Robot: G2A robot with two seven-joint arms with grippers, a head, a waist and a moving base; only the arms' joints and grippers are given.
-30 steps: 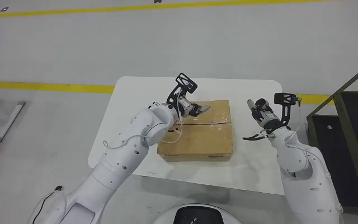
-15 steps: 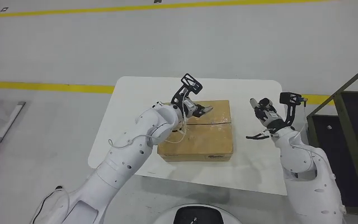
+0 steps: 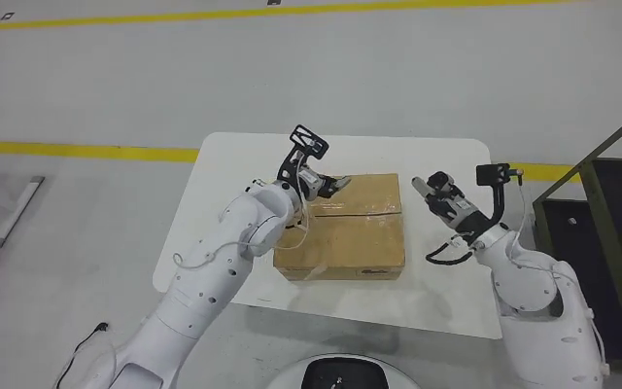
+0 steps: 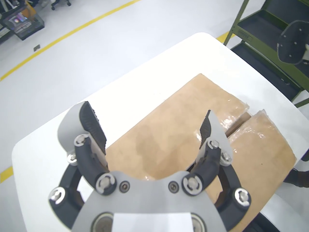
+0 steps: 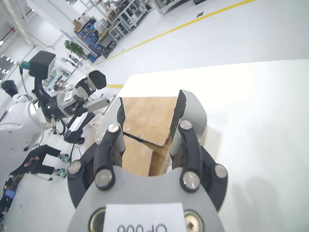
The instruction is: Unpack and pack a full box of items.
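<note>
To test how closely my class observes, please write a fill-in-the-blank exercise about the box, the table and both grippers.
The cardboard box sits on a ___ table. Shiny clear ___ lies on the box's top flaps. The left gripper hovers above the box's corner with its jaws ___. The right gripper, beside the box, holds ___.
Missing words: white; tape; open; nothing.
</note>
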